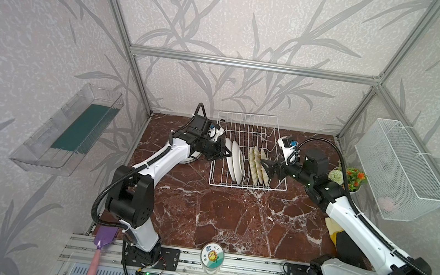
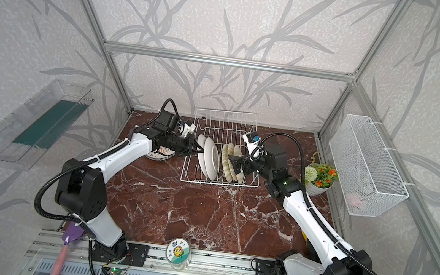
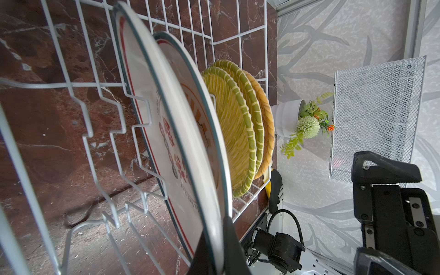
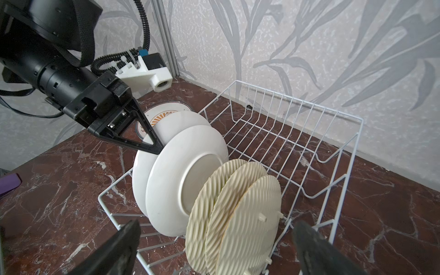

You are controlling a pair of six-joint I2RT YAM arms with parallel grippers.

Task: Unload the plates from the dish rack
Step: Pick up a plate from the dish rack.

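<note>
At the rear middle of the brown marble bench [image 1: 217, 216], the white wire dish rack [image 1: 246, 124] held two white round ceramic plates [image 1: 234, 160] and three yellow-tan woven round plates [image 1: 257, 166], all standing on edge. The left gripper [image 1: 224, 153] was clamped on the rim of a white plate, apparently the one nearest the rack's left side. The right gripper [image 1: 266, 169] stood with jaws wide apart just beside the woven plates, holding nothing.

Assessment: lift-out of a white plate was in hand. The next move called for a clean draw clear of the prongs and the neighbouring plate, then set-down on the patterned plate stack [image 2: 160, 155] lying flat beside the rack's left side.

Obstructions: the left arm overhung that stack, and a white pot of artificial flowers [image 1: 352, 178] stood near the bench's right edge, close to the right arm.
</note>
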